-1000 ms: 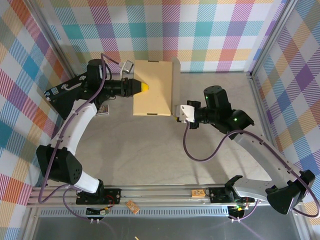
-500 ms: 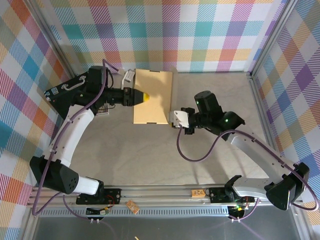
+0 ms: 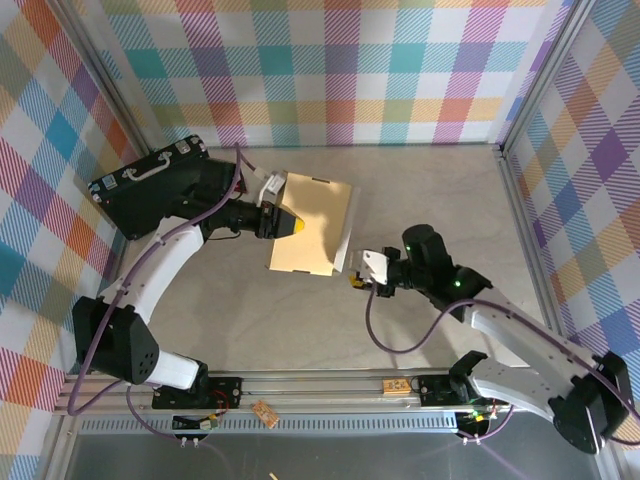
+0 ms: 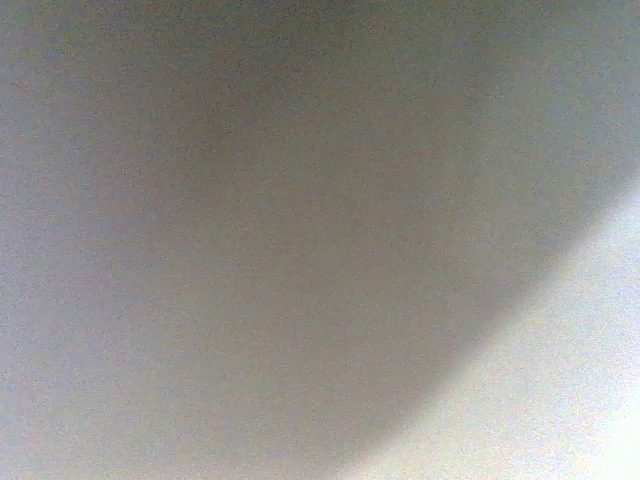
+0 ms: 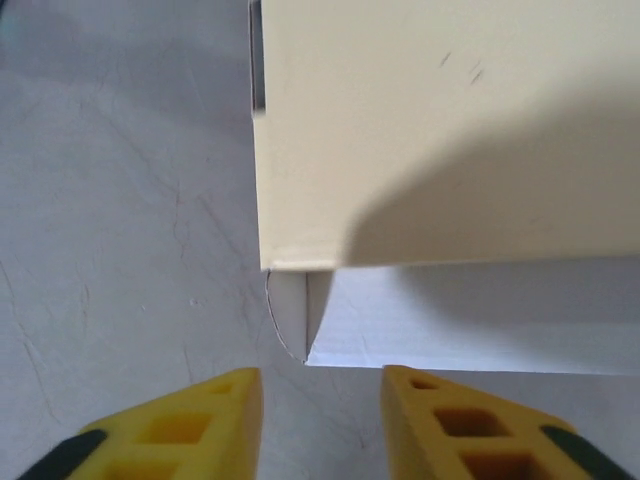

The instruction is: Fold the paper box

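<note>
Since a second ago the box point(image 3: 318, 225) has moved toward the arms and turned a little clockwise, and the right gripper point(image 3: 354, 281) has let go of it and backed off.

The box is held tan side up above the table point(image 3: 260, 320), right of the black case point(image 3: 140, 185) and between the two grippers. A white flap runs along its right edge.

The left arm bows out from its base, passes over the case and reaches rightward with its wrist level. The left gripper point(image 3: 292, 227) has its yellow tip over the box's left edge. It is clamped there, and the left wrist view is a grey blur.

The right arm stretches low from its base, pointing left at the box's near right corner. In the right wrist view the yellow fingers point(image 5: 190, 425) stand apart with bare table between them, and the box point(image 5: 420, 130) corner sits just ahead, untouched.
</note>
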